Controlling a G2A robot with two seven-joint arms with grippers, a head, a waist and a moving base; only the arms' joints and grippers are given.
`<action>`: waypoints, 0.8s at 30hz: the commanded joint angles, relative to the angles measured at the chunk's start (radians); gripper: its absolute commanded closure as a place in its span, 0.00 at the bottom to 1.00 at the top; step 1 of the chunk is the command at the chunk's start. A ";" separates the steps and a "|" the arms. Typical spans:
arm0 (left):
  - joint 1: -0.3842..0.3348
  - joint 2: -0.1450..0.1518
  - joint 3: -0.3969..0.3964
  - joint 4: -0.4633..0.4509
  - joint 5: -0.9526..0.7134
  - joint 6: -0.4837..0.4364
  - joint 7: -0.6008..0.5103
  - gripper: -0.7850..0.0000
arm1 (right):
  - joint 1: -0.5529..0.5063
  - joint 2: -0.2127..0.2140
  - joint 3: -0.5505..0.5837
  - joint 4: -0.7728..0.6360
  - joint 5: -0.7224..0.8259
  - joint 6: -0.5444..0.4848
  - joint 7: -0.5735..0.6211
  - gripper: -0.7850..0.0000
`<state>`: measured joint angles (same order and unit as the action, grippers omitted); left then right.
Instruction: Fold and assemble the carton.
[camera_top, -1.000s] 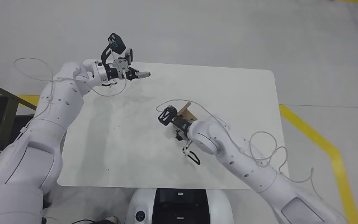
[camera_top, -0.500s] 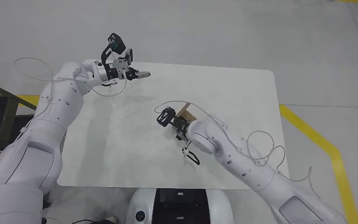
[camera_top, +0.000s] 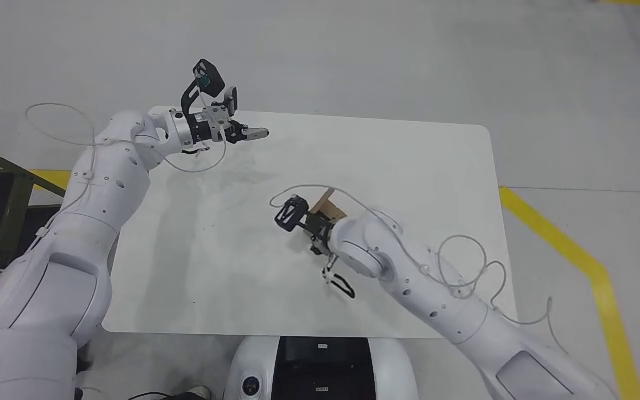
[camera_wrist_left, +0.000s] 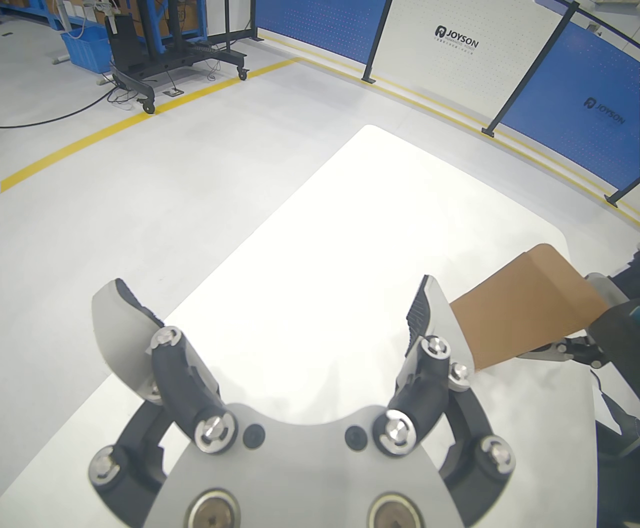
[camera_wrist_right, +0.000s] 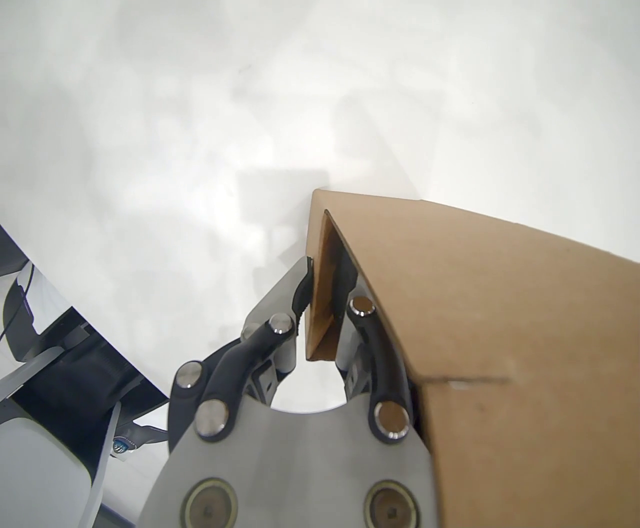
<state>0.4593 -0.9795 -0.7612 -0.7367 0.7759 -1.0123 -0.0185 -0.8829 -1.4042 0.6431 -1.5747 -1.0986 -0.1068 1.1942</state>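
Note:
The brown cardboard carton is held off the white table near its middle. My right gripper is shut on a thin edge flap of the carton; one pad sits outside the flap, the other inside the fold. My right gripper sits just nearer the front edge than the carton. My left gripper hovers over the table's far left corner, open and holding nothing. Past its spread fingertips lies bare white table, with the carton off to the right.
The table's far edge and rounded corner lie close to my left gripper. A black cable loop hangs from my right arm near the front. A yellow floor line runs right of the table.
My right gripper has shifted a little to the left with the carton in it. The left arm has stayed still.

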 joint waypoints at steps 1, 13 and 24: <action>0.000 0.000 0.000 0.000 0.000 0.000 0.000 0.00 | -0.001 -0.002 0.001 0.001 -0.002 0.004 0.003 1.00; 0.000 0.000 0.000 0.000 0.000 0.000 0.000 0.00 | -0.039 0.001 0.039 -0.127 -0.007 0.044 0.036 0.00; 0.000 0.000 0.000 0.000 0.000 0.000 0.000 0.00 | -0.171 0.034 0.175 -0.358 0.029 0.064 0.008 0.00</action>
<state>0.4593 -0.9795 -0.7612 -0.7367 0.7759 -1.0123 -0.0185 -1.0302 -1.3749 0.7938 -1.9081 -1.0812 -0.0419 1.2210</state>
